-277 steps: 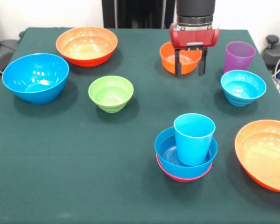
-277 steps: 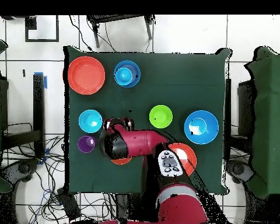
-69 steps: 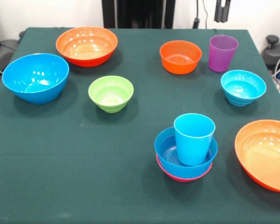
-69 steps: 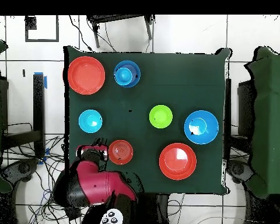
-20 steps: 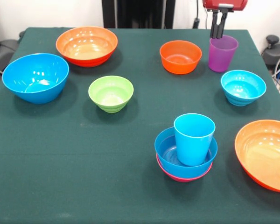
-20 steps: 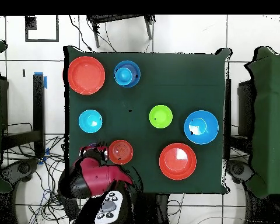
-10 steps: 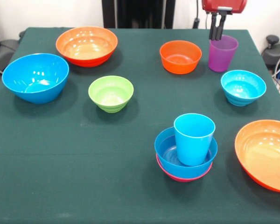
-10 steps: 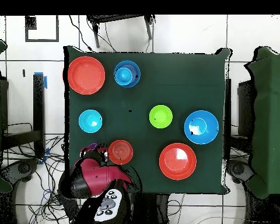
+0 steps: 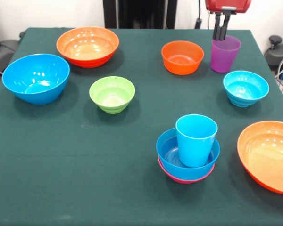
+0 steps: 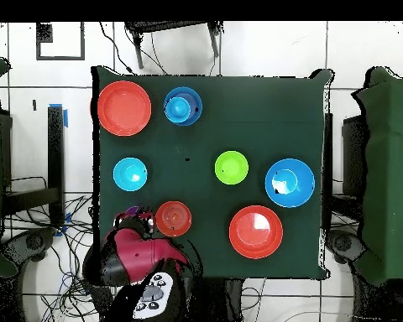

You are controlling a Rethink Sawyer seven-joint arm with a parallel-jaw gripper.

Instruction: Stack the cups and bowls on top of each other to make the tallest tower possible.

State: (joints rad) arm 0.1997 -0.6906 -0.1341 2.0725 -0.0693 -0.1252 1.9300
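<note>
Green tablecloth (image 9: 75,155); cables (image 10: 70,268) on tiled floor (image 10: 264,50)

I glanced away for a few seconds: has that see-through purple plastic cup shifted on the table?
Yes. The translucent purple plastic cup now stands closer to the small orange plastic bowl than it did at first.

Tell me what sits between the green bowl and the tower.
Nothing: in the front view, only bare green cloth lies between the green bowl and the tower.
</note>
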